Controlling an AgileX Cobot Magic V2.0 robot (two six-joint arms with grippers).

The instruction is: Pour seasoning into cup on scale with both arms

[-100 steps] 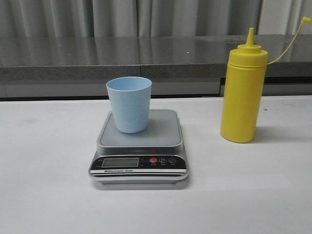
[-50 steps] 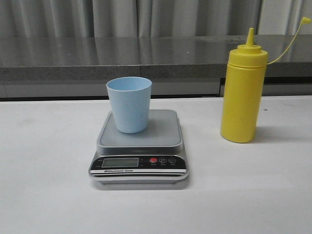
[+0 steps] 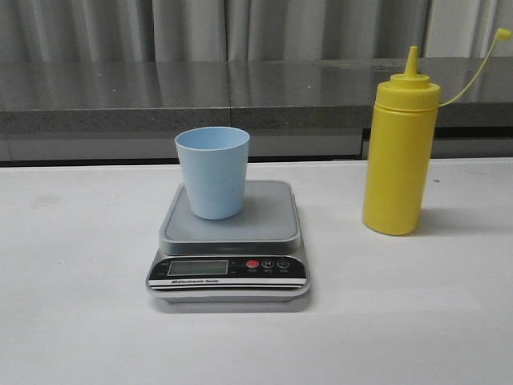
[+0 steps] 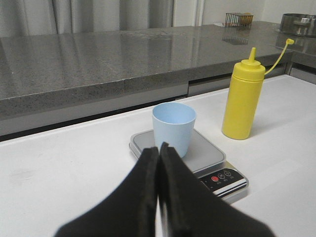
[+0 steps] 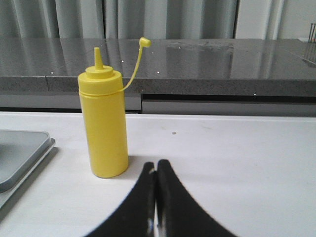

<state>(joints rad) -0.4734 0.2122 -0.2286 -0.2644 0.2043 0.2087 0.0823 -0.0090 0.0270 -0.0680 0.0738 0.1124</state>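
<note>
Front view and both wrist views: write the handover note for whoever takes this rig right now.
Left end effector: shut, empty, left of the scale, facing the cup.
Right end effector: shut, empty, facing the seasoning bottle, not touching it.
Cup: upright on the scale platform, toward its back left; looks empty.
Seasoning bottle: upright on the table, to the right of the scale, nozzle uncapped, cap dangling on its tether.
Done: cup placed on scale.
Left: grasp the bottle, steady the cup, pour, set the bottle back.

left gripper [image 4: 158,148] jaws pressed together, holding nothing; right gripper [image 5: 156,165] likewise; arms raised, outside front view.
</note>
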